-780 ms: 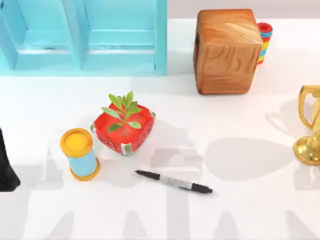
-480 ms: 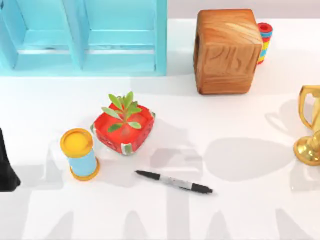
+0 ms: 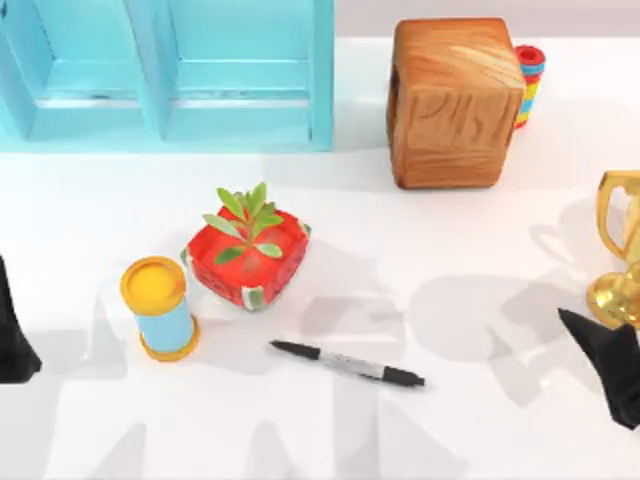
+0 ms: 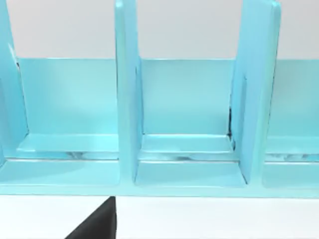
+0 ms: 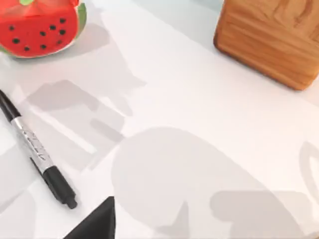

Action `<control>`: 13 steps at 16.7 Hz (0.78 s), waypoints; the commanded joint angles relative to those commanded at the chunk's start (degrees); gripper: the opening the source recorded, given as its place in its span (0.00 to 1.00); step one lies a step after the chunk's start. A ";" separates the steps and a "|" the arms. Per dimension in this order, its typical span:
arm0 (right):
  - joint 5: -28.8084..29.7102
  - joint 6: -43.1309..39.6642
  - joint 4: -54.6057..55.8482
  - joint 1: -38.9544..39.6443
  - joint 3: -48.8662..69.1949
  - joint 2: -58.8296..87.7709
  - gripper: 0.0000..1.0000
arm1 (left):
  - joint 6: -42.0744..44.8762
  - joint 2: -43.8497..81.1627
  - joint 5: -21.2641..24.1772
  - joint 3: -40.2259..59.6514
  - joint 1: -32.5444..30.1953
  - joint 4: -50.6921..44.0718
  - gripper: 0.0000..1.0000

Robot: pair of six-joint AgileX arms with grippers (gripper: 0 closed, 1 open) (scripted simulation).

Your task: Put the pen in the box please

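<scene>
Pen point(image 3: 348, 363) lies flat on the white table point(image 3: 450, 250) in the near-centre area, untouched, its length running across the table with a slight slant and its pale band in the middle; nothing props or holds it, so it rests free on its side and is judged liable to roll if nudged. The box point(image 3: 452, 102) stands upright at the far side, right of centre, well apart from the pen, with a striped stack point(image 3: 529, 82) just behind its right edge. The red planter point(image 3: 247, 255) sits just beyond the pen's left end, near but not touching, and the yellow-topped cylinder point(image 3: 160, 308) stands to the planter's left; both crowd that end, so an approach from the right appears the freer one. The right gripper point(image 3: 605, 370) is at the table's right edge, low in the top view, beside the gold trophy point(image 3: 618, 250); whether its fingers are apart or together cannot be told. The pen lies well to the left of it, with bare table between. The right wrist view looks across the pen toward planter and box. The left gripper point(image 3: 12, 335) is parked at the left edge; its finger state cannot be told either. The blue shelf unit point(image 3: 170, 75) occupies the far left. The task is judged not yet begun.
</scene>
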 joint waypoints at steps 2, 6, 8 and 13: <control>-1.07 -3.03 -6.57 5.54 9.31 13.98 1.00 | 0.00 0.00 0.00 0.00 0.00 0.00 1.00; -2.54 -9.00 -19.69 13.99 28.66 40.74 1.00 | 0.00 0.00 0.00 0.00 0.00 0.00 1.00; -2.95 -11.68 -25.87 16.80 37.95 51.44 1.00 | 0.00 0.00 0.00 0.00 0.00 0.00 1.00; -2.94 -16.62 -38.76 19.53 57.75 71.53 1.00 | 0.00 0.00 0.00 0.00 0.00 0.00 1.00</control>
